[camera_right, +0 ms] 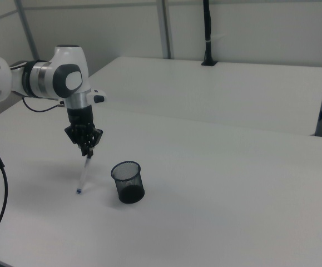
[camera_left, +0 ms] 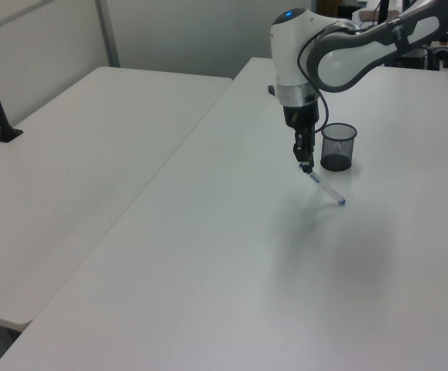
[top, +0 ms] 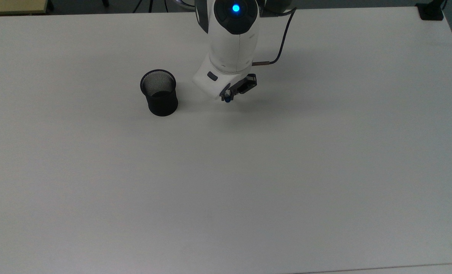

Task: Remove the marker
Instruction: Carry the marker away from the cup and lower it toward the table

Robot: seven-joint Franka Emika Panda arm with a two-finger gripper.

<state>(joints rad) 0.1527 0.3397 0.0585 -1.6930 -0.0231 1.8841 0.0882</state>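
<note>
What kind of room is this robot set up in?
Probably a lab or office workroom. Plain white tables stand side by side before partition walls, a black pole is clamped to one table, and cables and gear crowd the far edge in the left view.

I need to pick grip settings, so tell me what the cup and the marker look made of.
The cup: looks like black wire mesh, likely metal with a matte finish; its wall shows a fine see-through weave.
The marker, held in the gripper: probably smooth plastic, a slim white barrel with a small blue end.
</note>
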